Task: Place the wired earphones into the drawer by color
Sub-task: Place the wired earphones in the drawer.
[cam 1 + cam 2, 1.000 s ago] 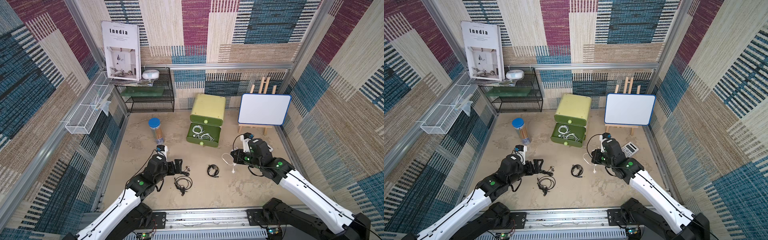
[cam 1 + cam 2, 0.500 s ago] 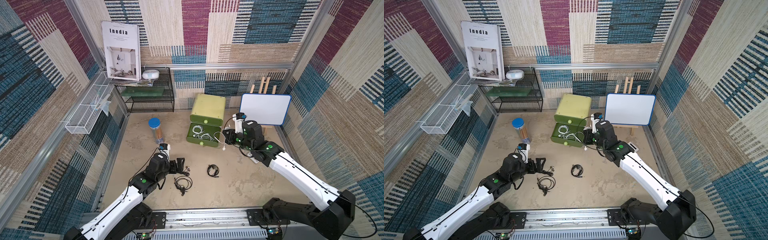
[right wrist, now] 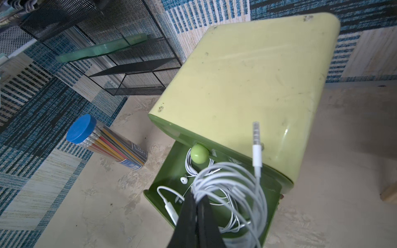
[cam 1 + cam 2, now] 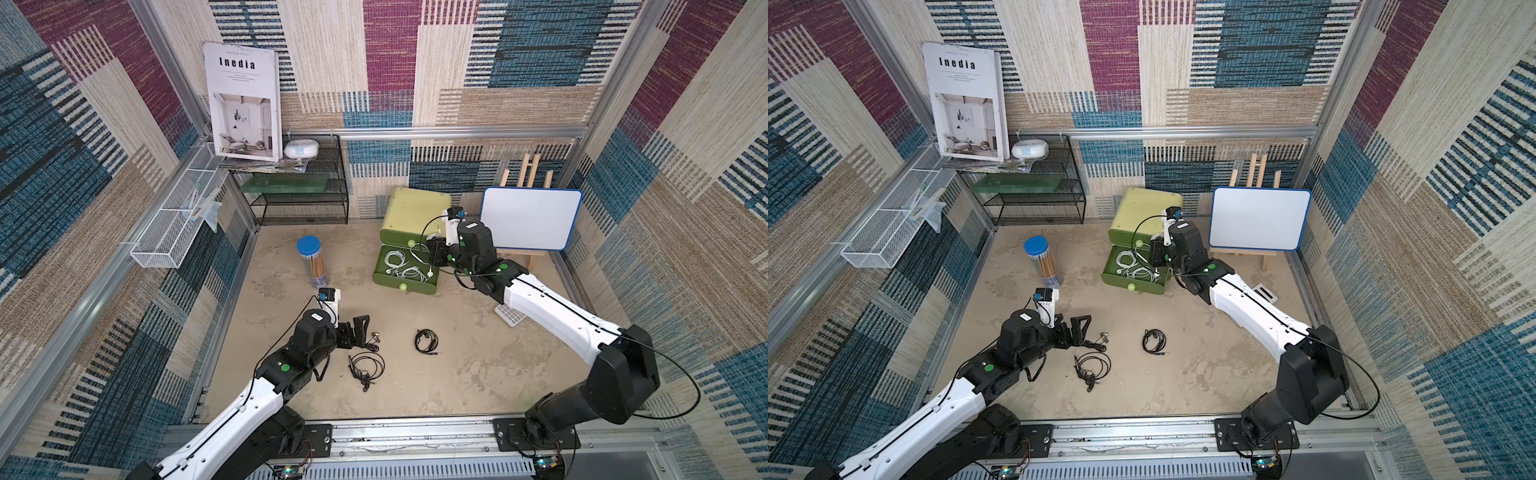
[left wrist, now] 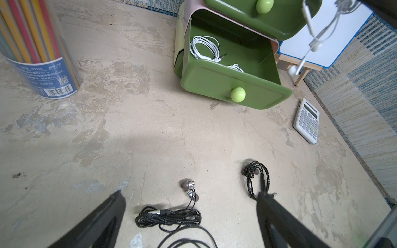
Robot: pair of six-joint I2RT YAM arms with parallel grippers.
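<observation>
On the sand-coloured tabletop (image 4: 457,374), the green drawer unit (image 4: 415,208) is standing near the back wall, with its lower drawer (image 4: 386,280) pulled out and its upper one shut. The right gripper (image 3: 196,198) is hanging over that open drawer, its jaws pressed together on a coil of white wired earphones (image 3: 236,184). The right wrist view is showing this clamp and the jack plug pointing upward, whereas in both top views the gripper body is hiding most of the coil. The loose white sets (image 4: 401,268) are lying tangled inside the drawer, and the held coil is covering part of them in the right wrist view, so their number is hard to make out.

The left gripper (image 4: 360,332) is hovering well above the tabletop with its jaws spread wide apart, gripping nothing. Between its fingers (image 5: 107,214) the first black set (image 5: 169,216), with metal buds, is lying on the surface. The second black set (image 4: 365,369), plain in both top views, is being cut off by the frame edge in the left wrist view. The third black coil (image 4: 426,341) is lying apart, between the two arms. The calculator (image 5: 307,121) is showing whole only in the left wrist view; from above, the right arm is covering part of it.
</observation>
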